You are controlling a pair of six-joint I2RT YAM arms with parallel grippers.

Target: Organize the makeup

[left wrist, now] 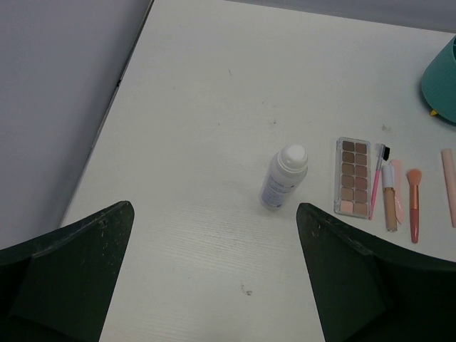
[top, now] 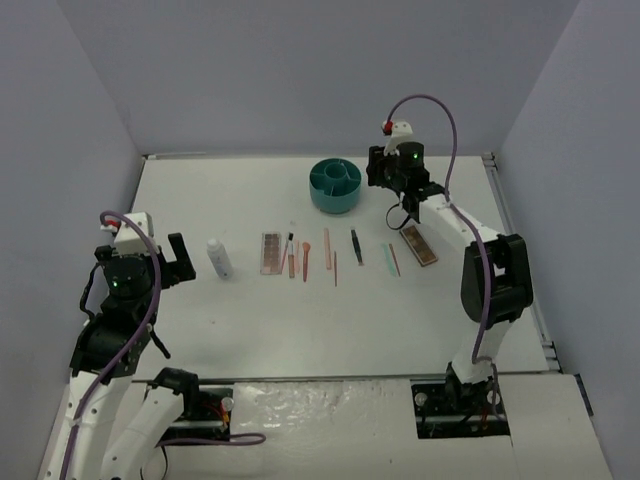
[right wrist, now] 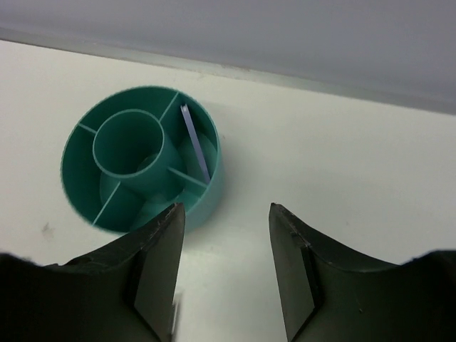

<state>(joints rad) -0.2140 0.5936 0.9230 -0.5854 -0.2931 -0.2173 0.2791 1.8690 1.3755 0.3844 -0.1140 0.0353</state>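
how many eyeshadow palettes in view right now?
2. The left palette lies right of the white bottle; the right palette lies angled at the row's far right end. None appears hidden.

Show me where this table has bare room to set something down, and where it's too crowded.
Free: the wide near strip of table in front of the laid-out items, and the far-left area behind the white bottle, left of the teal cup. Crowded: the row from the left palette through the sticks to the right palette.
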